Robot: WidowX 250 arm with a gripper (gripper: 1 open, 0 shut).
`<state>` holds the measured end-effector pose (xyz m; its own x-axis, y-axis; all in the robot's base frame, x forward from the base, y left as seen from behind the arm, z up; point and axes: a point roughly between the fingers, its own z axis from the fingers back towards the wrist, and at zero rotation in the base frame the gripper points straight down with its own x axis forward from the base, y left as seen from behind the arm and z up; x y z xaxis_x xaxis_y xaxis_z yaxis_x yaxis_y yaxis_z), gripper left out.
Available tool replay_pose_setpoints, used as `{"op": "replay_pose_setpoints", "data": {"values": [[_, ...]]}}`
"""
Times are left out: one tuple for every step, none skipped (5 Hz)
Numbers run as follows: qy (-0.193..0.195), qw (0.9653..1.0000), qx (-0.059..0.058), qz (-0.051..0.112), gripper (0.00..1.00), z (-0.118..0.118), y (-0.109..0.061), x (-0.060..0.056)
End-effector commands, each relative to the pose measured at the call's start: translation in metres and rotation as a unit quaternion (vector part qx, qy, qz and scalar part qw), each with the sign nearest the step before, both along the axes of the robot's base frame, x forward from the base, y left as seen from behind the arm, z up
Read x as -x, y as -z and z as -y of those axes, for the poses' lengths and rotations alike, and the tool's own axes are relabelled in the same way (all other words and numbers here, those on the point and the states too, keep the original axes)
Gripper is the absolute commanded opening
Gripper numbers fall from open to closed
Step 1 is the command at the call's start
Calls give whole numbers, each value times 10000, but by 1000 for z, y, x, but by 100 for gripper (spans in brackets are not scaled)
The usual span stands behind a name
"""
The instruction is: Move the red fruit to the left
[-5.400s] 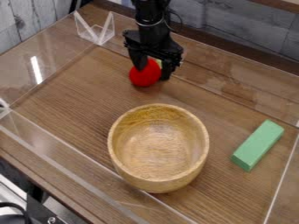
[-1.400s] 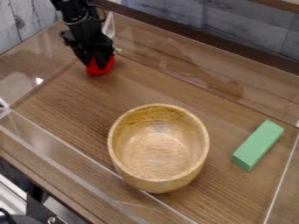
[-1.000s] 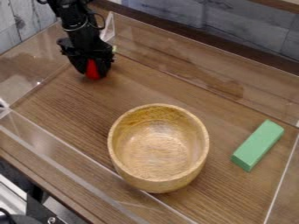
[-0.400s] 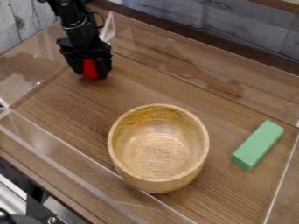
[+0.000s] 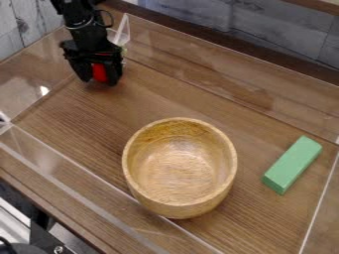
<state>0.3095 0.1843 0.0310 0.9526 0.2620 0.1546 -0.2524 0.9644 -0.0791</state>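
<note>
A single camera looks down at a wooden table [image 5: 252, 99] ringed by a low clear plastic wall. At the far left, a black robot gripper [image 5: 95, 71] points straight down over the red fruit [image 5: 99, 72] — a small bright red strawberry-like toy that sits on the wood between the two fingers. The jaws are still closed snugly around the fruit, pinching it, so the fruit looks held and not yet released. It lies well to the left of the large wooden bowl [image 5: 180, 166], which sits empty near the middle, and far from the green rectangular block [image 5: 292, 164] lying at the right edge. Judging by this layout, the step in hand is the let-go at the end of the carry — the fruit appears to be at its left-hand spot. The next move likely calls for a straight lift clear of the fruit, without either finger nudging it sideways, since a roundish toy could roll. Behind the table runs a grey plank wall, and a small clear plastic stand [image 5: 122, 31] sits in the back corner.
</note>
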Motion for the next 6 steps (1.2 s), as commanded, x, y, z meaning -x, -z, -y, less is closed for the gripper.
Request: {"op": "replay_pose_setpoints", "data": {"values": [[-193, 9992, -183, 301, 100, -18, -21, -12], [-418, 9985, -159, 320, 100, -3, -30, -1], [-626, 9972, -180, 373, 100, 12, -40, 7], [-327, 9981, -232, 458, 100, 12, -51, 7], [-96, 9983, -315, 481, 100, 7, -53, 5], [-339, 9974, -396, 490, 100, 16, -48, -1]]}}
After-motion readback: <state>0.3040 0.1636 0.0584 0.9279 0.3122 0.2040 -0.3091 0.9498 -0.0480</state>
